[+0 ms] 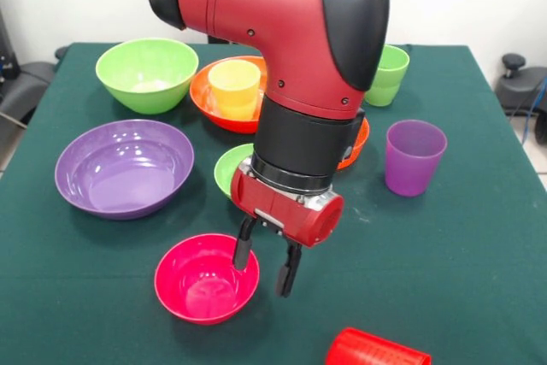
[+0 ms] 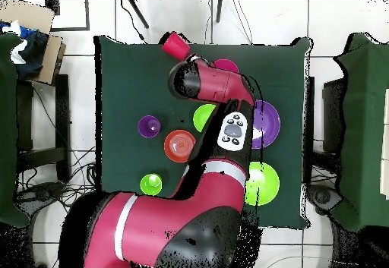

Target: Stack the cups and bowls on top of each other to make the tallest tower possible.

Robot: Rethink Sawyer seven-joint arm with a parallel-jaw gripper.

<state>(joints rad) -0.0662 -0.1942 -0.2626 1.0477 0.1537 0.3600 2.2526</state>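
My gripper hangs open over the right rim of the small magenta-pink bowl; one finger is inside the bowl and the other is outside it. A red cup lies on its side at the table's front edge. The yellow cup stands inside the large orange bowl. The large purple bowl, large lime green bowl, small lime green bowl, purple cup and light green cup stand apart. The arm partly hides the small orange bowl.
From overhead, the arm covers the table's middle and the gripper. The red cup sits at the table edge beside the pink bowl. The purple cup and green cup stand on the left side.
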